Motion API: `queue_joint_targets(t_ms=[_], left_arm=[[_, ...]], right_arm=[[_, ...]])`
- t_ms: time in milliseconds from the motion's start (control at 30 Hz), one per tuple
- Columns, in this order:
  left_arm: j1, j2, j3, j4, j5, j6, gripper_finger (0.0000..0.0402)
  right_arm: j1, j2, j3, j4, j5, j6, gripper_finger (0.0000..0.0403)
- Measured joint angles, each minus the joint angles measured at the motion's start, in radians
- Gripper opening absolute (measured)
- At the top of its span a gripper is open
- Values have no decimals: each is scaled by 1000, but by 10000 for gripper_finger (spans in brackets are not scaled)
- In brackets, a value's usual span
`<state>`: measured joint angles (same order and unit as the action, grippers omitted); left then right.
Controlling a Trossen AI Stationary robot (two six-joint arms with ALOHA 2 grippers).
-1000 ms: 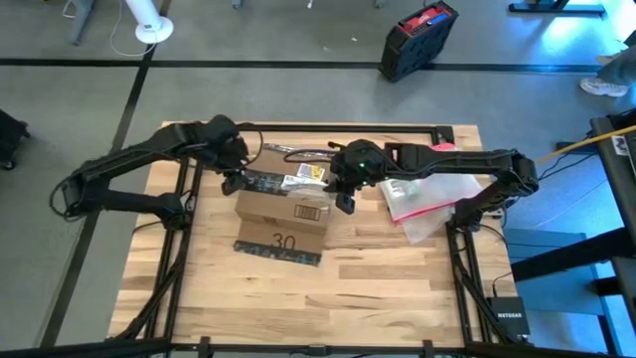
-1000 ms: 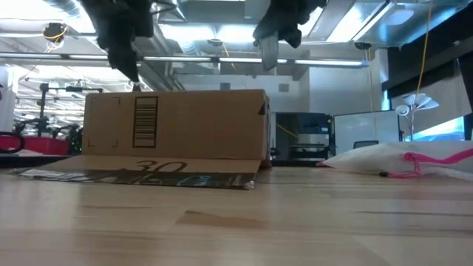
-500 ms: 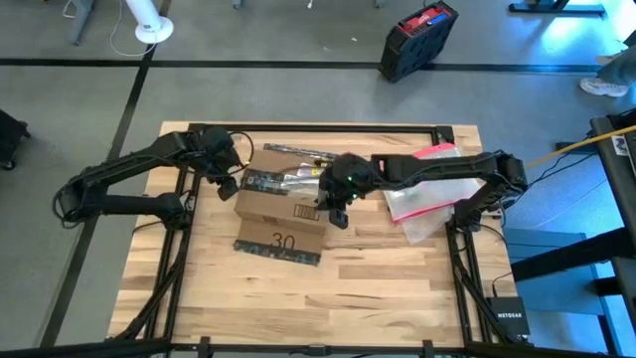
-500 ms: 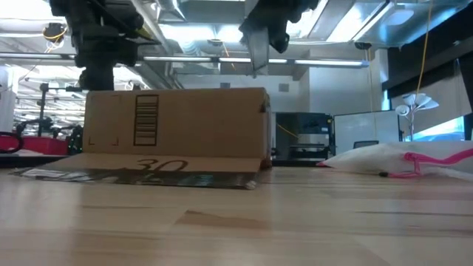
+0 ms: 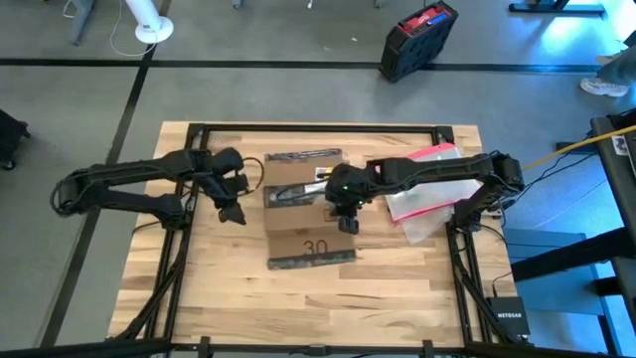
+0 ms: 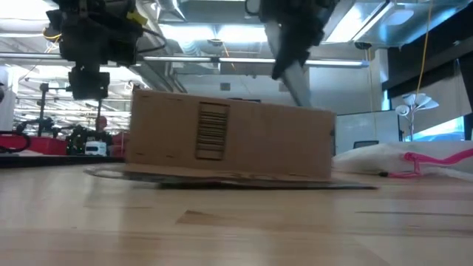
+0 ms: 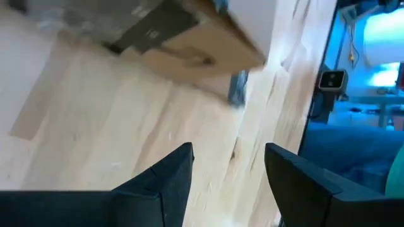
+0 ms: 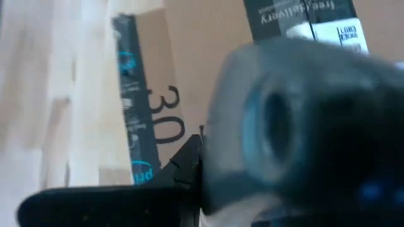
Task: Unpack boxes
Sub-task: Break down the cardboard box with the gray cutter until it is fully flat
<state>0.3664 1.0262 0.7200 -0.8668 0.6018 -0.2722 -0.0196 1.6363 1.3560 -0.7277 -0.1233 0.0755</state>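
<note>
The brown cardboard box (image 5: 298, 204) stands mid-table on its base. Its near flap, printed "30" (image 5: 316, 248), lies flat on the wood, and a barcode faces the low view (image 6: 212, 131). My left gripper (image 5: 235, 207) hovers open over bare wood to the left of the box, whose corner (image 7: 208, 50) lies beyond the fingers. My right gripper (image 5: 348, 217) is above the box's right part, shut on a grey tool (image 6: 295, 74) that slants down behind the box's top edge. My right gripper holds a grey tool (image 8: 297, 126) that sticks out below it and slants downward. Its lower end (image 6: 307, 100) goes out of sight behind the box's top edge, so I cannot tell whether it touches the box. Blur hides the fingers' place on the tool.
A clear pouch with a pink edge (image 5: 422, 194) lies to the right of the box, under the right arm. A black and red case (image 5: 417, 38) stands on the floor beyond the far edge. Bare wood (image 5: 298, 308) spreads along the near side.
The box has slid toward the table's right edge and turned about, and its "30" flap has swung right with it. My left gripper has sunk, rolled and come off the box's left corner toward the near edge. My right gripper has sunk onto the box's right part.
</note>
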Motion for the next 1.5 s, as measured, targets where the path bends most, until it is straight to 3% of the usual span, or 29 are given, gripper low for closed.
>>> queue_joint_targets(t_ms=[167,367,433,767,967,1300,1500], left_arm=[[-4,-21,28,77,-95,26,188],[45,-31,56,376,-382,136,188],[75,-3,56,445,-426,189,186],[171,206,56,487,-344,226,175],[171,175,56,473,-306,228,175],[170,149,56,481,-309,197,175],[170,150,56,482,-314,197,175]], right_arm=[[5,-20,0,-60,7,-33,72],[9,-39,0,-24,16,-24,72],[9,-39,0,-21,15,-8,72],[81,-40,73,-34,-9,31,72],[94,-41,74,-78,7,63,72],[92,-35,71,-116,-69,86,72],[92,-32,-6,-123,-91,109,72]])
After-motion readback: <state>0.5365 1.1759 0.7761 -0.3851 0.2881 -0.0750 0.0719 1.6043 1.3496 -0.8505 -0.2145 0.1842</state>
